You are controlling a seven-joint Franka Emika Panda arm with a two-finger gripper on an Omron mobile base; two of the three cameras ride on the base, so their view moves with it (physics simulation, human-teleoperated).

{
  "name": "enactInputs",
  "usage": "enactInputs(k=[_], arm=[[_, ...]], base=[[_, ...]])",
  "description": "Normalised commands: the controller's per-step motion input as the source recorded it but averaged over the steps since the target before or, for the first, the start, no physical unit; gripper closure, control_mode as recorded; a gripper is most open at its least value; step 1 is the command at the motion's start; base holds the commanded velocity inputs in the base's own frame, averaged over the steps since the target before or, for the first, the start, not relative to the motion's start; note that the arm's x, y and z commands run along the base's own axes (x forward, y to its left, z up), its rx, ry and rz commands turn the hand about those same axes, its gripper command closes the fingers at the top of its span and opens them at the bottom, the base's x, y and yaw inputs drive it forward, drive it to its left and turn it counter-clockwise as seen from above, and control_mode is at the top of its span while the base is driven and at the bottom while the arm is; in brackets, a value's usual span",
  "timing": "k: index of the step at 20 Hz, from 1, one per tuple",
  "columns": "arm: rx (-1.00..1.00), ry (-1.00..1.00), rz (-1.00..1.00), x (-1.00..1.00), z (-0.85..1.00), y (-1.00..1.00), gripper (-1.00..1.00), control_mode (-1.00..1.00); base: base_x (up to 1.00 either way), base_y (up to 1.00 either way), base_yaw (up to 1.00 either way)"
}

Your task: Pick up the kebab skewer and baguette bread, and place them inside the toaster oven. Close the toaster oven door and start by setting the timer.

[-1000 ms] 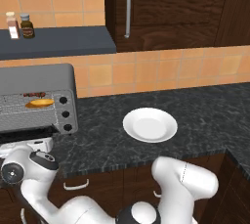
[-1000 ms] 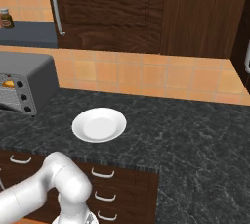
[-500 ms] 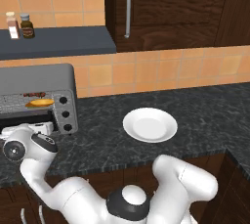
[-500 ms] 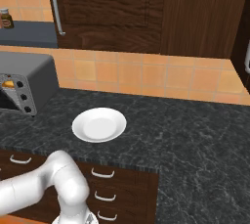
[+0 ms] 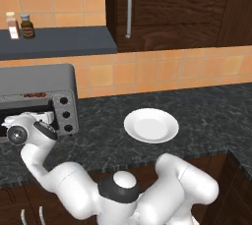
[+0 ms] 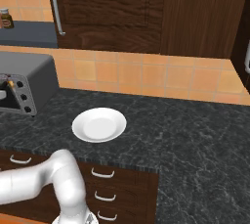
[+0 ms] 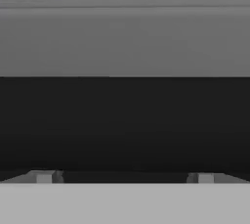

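The pincer (image 7: 122,176) stands wide apart and grasps nothing, pressed close up to the dark glass of the toaster oven door (image 7: 125,120), with the white arm (image 5: 34,143) reaching to the front of the toaster oven (image 5: 37,96) at the left of the dark speckled surface (image 5: 206,116). Inside the oven's upper opening a dark red kebab skewer (image 5: 33,95) lies on the rack (the baguette bread cannot be made out). Further right sits a white plate (image 5: 151,125), well apart from the oven; behind, two small bottles (image 5: 19,25) stand on a shelf (image 5: 59,42).
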Motion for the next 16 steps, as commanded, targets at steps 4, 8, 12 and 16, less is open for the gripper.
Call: enactInputs(k=[4,8,12,16], arm=[[0.00,0.00,0.00,0.32,0.00,0.00,-1.00,-1.00],[0.00,0.00,0.00,0.17,0.00,0.00,-1.00,-1.00],[0.00,0.00,0.00,0.01,0.00,-0.01,-1.00,-1.00],[0.00,0.00,-0.01,-0.26,0.00,-0.34,-1.00,-1.00]], base=[[0.00,0.00,0.00],[0.00,0.00,0.00],[0.00,0.00,0.00],[0.00,0.00,0.00]])
